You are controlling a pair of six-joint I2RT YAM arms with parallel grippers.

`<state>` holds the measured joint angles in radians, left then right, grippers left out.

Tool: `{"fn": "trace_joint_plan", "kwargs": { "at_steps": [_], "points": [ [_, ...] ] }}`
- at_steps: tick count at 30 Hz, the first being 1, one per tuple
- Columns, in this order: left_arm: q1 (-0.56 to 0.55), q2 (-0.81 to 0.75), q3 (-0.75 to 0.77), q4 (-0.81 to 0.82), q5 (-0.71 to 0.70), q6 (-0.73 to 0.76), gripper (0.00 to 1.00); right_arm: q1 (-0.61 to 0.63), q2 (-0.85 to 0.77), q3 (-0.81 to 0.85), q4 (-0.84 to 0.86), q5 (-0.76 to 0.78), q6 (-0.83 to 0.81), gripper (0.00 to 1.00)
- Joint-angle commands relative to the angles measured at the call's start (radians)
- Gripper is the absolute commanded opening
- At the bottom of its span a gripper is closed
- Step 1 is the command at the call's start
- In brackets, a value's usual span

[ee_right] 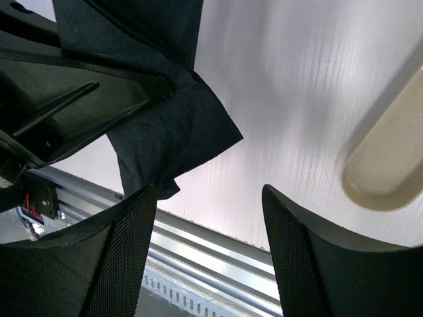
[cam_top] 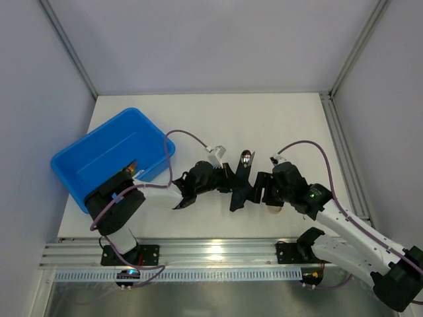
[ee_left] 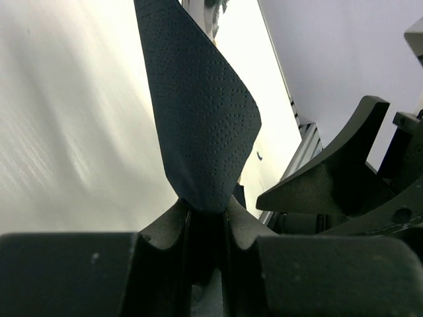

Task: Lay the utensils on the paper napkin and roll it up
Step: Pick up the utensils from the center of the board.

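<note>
**At the table point(cam_top: 198, 119) front, paper napkin point(ee_left: 198, 112) pinched**

The left tool point(ee_left: 208, 214) clamps the crumpled black napkin; just beside it the right tool point(ee_right: 210, 214) stands wide, holding nothing. Beyond, a spoon point(cam_top: 246, 157) shows its bowl at the napkin's far end, the blue tub point(cam_top: 149, 135) far left.

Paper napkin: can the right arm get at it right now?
Probably yes: the right gripper is open right beside the paper napkin, with nothing between them, though the left gripper is pinching it.
</note>
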<state>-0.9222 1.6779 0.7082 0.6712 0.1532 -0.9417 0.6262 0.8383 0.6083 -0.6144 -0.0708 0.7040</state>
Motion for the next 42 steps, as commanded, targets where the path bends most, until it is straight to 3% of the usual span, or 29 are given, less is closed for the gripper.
{"fn": "trace_joint_plan", "kwargs": {
  "at_steps": [1, 11, 19, 25, 28, 31, 36, 42],
  "points": [
    [0.005, -0.072, 0.001, 0.053, -0.007, 0.089, 0.00, -0.003, -0.019, 0.085, 0.039, -0.012, -0.052, 0.68],
    [0.016, -0.289, -0.030, -0.027, -0.014, 0.227, 0.00, -0.003, -0.045, 0.286, -0.010, 0.046, -0.172, 0.67],
    [0.037, -0.489, -0.029, -0.203, -0.073, 0.323, 0.00, 0.004, 0.059, 0.364, 0.126, -0.240, -0.202, 0.60],
    [0.052, -0.592, -0.004, -0.309, -0.096, 0.354, 0.00, 0.038, 0.064, 0.383, 0.185, -0.257, -0.221, 0.58],
    [0.054, -0.609, -0.003, -0.323, -0.093, 0.353, 0.00, 0.056, 0.062, 0.398, 0.200, -0.264, -0.241, 0.58],
    [0.056, -0.604, -0.001, -0.323, -0.084, 0.343, 0.00, 0.056, 0.044, 0.398, 0.176, -0.166, -0.258, 0.58],
    [0.057, -0.600, -0.023, -0.275, -0.079, 0.302, 0.00, 0.064, 0.068, 0.393, 0.217, -0.314, -0.255, 0.56],
    [0.057, -0.590, -0.018, -0.243, -0.072, 0.279, 0.00, 0.106, 0.119, 0.395, 0.243, -0.305, -0.259, 0.56]
  ]
}}
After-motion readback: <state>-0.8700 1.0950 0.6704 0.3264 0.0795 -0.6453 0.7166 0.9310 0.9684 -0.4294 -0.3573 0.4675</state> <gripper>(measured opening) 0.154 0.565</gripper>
